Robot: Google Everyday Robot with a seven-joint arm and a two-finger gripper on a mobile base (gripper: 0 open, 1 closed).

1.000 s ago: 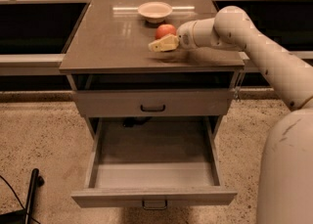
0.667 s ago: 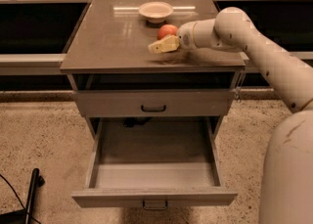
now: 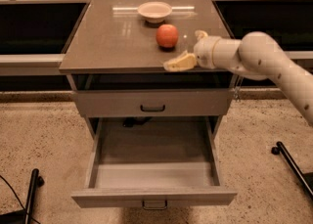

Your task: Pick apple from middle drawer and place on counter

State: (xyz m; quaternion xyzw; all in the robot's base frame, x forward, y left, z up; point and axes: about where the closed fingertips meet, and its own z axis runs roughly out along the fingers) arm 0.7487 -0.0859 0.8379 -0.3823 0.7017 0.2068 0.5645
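On top of the grey cabinet, the apple sits upright on the counter, a little in front of the shallow beige bowl and apart from it. Just to its right, over the counter's front right part, hangs the gripper on its white arm. Its fingers are spread wide and hold nothing; the nearer one lies low by the counter's front edge, the other points up behind it, and neither touches the fruit. Below, the middle drawer stands pulled well out, its grey tray bare, under the closed upper drawer front.

From where I stand the placing looks done: fruit out of the drawer, resting on the top, free of the hand. What seems left is only to draw the arm back and up to the right, keeping the lower finger clear so it does not nudge the apple into a roll.
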